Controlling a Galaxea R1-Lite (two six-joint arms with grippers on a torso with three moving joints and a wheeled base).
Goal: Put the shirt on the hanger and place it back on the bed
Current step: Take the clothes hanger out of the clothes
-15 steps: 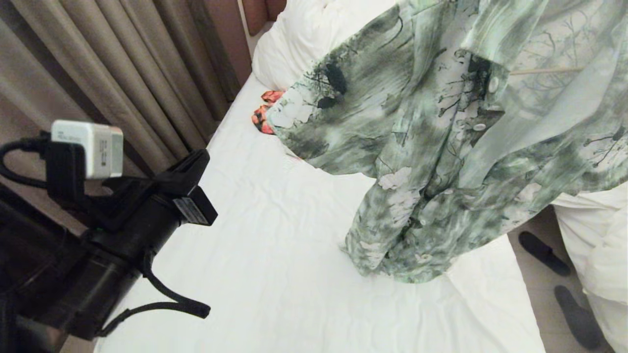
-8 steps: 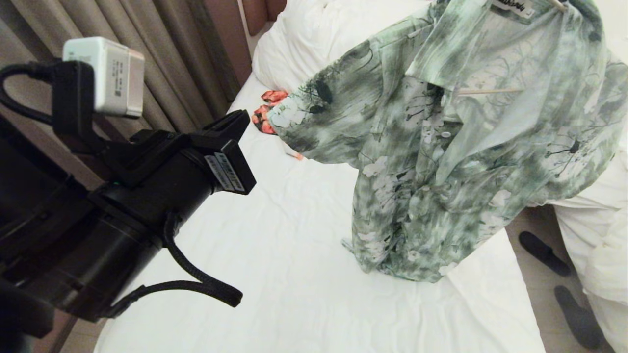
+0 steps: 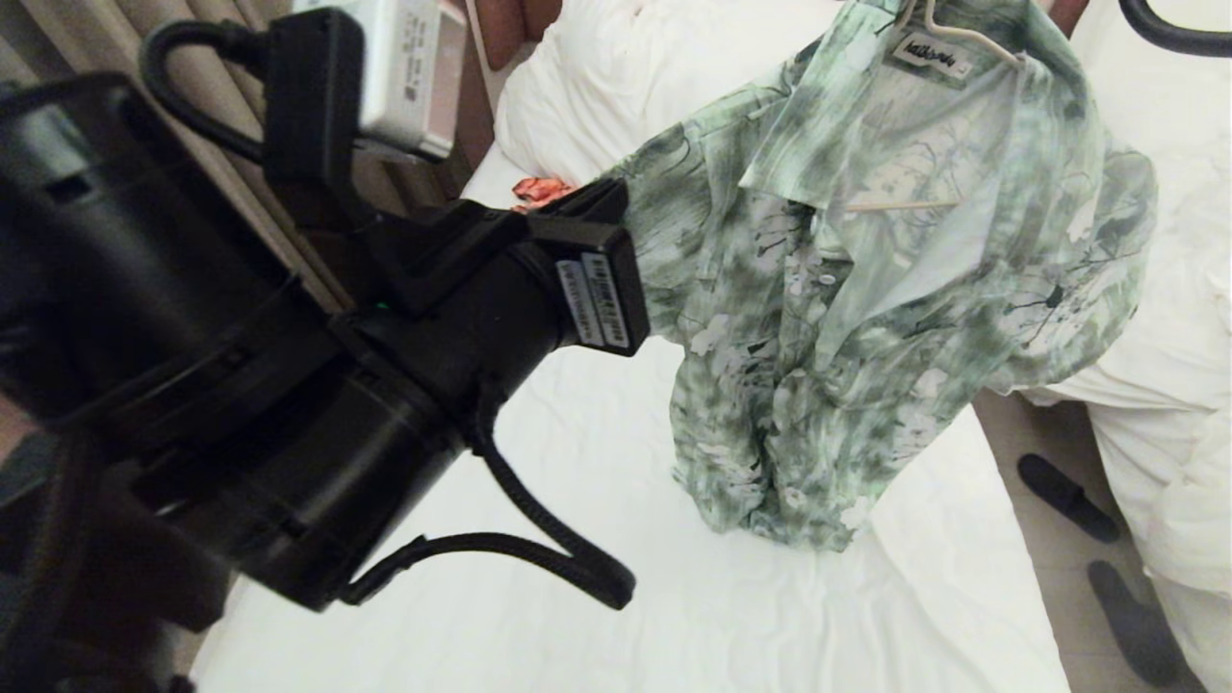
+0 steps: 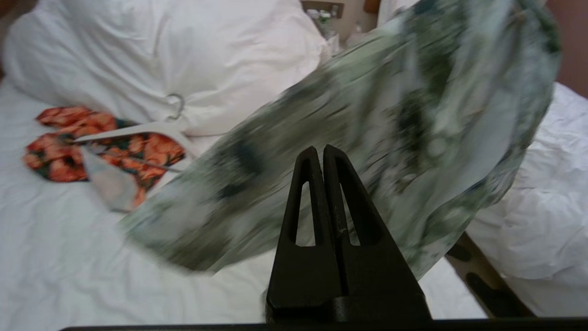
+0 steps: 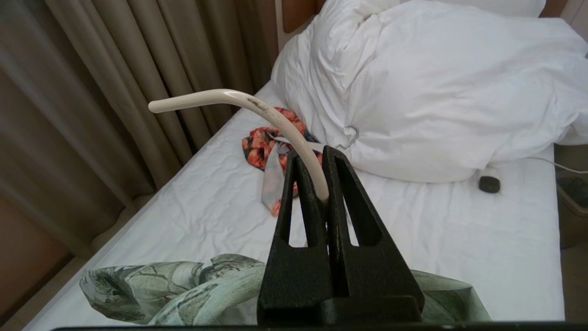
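The green and white shirt (image 3: 866, 318) hangs on the thin cream hanger (image 3: 962, 34), collar and label up, front open. Its hem rests bunched on the bed (image 3: 539, 452). My right gripper (image 5: 317, 156) is outside the head view. In its wrist view it is shut on the hanger's hook (image 5: 239, 99), with the shirt (image 5: 183, 285) draped below it. My left gripper (image 4: 320, 149) is shut and empty. It stands close in front of the shirt's sleeve (image 4: 376, 151), large in the head view (image 3: 602, 279).
An orange-red floral garment (image 4: 92, 147) on a flat white hanger (image 4: 138, 131) lies by the bunched duvet and pillows (image 5: 436, 92). Brown curtains (image 5: 115, 92) line the bed's left side. A second white bed (image 3: 1174, 452) and dark slippers (image 3: 1068, 496) are on the right.
My left arm has risen and swung in towards the shirt's sleeve, still shut. The shirt on its hanger has moved away and down, so collar and label now show.
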